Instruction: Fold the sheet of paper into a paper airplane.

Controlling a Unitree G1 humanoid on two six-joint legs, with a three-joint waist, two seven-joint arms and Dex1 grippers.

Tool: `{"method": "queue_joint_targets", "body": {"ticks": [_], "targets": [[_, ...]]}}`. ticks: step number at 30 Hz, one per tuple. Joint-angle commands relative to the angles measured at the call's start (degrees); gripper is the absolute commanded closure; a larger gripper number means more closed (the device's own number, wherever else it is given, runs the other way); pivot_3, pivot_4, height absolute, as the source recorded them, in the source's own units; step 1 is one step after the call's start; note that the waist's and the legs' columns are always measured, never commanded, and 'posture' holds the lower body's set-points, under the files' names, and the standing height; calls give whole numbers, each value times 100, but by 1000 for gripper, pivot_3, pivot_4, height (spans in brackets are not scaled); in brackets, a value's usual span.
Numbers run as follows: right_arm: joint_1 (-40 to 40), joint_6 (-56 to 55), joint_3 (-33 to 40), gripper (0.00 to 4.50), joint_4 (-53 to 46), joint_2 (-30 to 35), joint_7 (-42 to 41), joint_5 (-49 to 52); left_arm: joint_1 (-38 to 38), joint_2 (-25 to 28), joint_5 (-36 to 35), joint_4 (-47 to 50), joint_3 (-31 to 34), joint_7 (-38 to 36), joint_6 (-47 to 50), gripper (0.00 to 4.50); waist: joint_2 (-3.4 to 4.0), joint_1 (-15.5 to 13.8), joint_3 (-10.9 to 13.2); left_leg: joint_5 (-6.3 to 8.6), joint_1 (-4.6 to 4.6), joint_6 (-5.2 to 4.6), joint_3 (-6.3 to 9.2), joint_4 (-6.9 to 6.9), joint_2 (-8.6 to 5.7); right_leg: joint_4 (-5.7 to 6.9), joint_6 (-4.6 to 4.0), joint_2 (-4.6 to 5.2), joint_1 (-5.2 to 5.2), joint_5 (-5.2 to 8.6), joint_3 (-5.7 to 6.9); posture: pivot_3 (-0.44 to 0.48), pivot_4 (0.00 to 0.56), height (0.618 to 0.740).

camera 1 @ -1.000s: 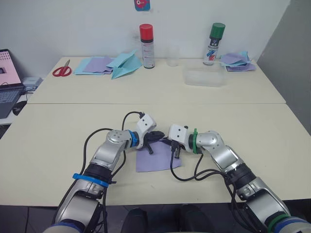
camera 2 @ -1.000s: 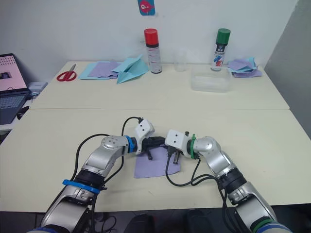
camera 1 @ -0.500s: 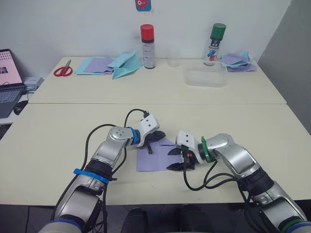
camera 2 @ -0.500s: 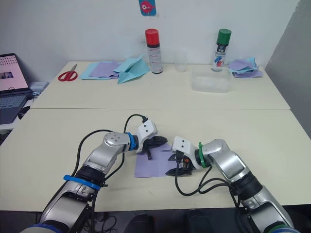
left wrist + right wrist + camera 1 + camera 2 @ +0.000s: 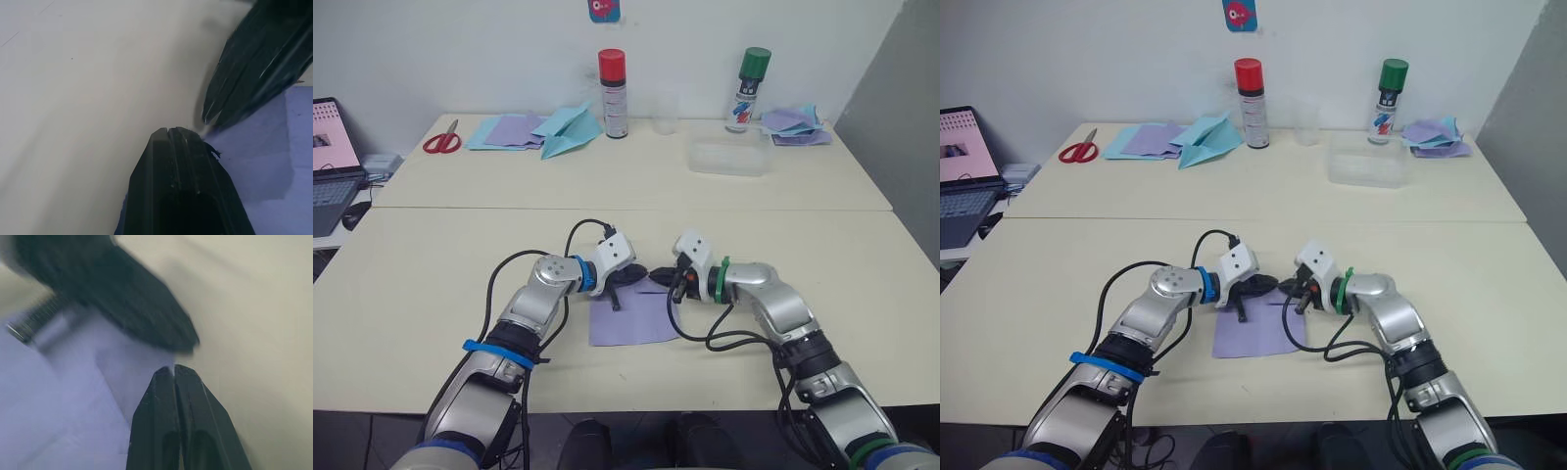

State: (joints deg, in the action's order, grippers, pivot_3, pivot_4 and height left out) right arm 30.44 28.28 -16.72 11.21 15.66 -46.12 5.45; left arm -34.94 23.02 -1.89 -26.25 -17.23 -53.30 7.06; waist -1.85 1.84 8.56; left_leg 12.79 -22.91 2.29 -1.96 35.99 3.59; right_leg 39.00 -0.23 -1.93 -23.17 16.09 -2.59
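Both claws, left (image 5: 641, 274) and right (image 5: 668, 285), fingers pressed together, meeting at far edge of thin lavender-purple paper sheet (image 5: 628, 318) on worktop (image 5: 431, 264), likely pinning it for creasing.

- The far edge of the sheet of paper (image 5: 631, 318) is hidden under the two grippers.
- The laptop (image 5: 331, 171) is cut off at the picture's edge.
- The other gripper (image 5: 112, 293) is blurred in the right wrist view.

plain white wall (image 5: 460, 49) at the back, two cream tabletop (image 5: 411, 264) slabs pushed together, laptop (image 5: 328, 162) off the far tabletop's left end, grey partition (image 5: 901, 117) on the right
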Motion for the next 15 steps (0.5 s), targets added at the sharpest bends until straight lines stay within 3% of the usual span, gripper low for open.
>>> {"method": "queue_joint_targets", "body": {"ticks": [1, 5, 10, 15], "targets": [[-108, -8, -155, 4475, -3, 85, 115, -226, 130, 12, 337, -336, -183, 62, 107, 4500, -1, 0, -2, 0, 2, 0, 0, 1, 0, 0, 0, 0, 3, 0, 2, 0, 150, 740], [-403, 237, -78, 4475, -318, 400, 95, -215, 167, 7, 356, -330, -187, 58, 113, 4500, -2, -5, -11, 0, 4, 0, -1, 2, 0, 3, 2, 0, 6, -1, 6, 0, 150, 740], [-950, 593, -9, 4475, -1385, 896, -227, 131, 195, 21, 351, -304, -184, 58, 109, 4500, -3, -13, -14, 0, 2, 0, 1, 1, -1, -3, 4, 1, 7, 0, 3, 0, 150, 740], [-1044, 185, 248, 4475, -1819, 1081, -250, 309, 229, 34, 349, -269, -176, 53, 102, 4500, -4, -7, -14, 0, 3, 0, 1, 1, -1, -2, 5, 0, 7, 1, 7, 0, 150, 740]]}}
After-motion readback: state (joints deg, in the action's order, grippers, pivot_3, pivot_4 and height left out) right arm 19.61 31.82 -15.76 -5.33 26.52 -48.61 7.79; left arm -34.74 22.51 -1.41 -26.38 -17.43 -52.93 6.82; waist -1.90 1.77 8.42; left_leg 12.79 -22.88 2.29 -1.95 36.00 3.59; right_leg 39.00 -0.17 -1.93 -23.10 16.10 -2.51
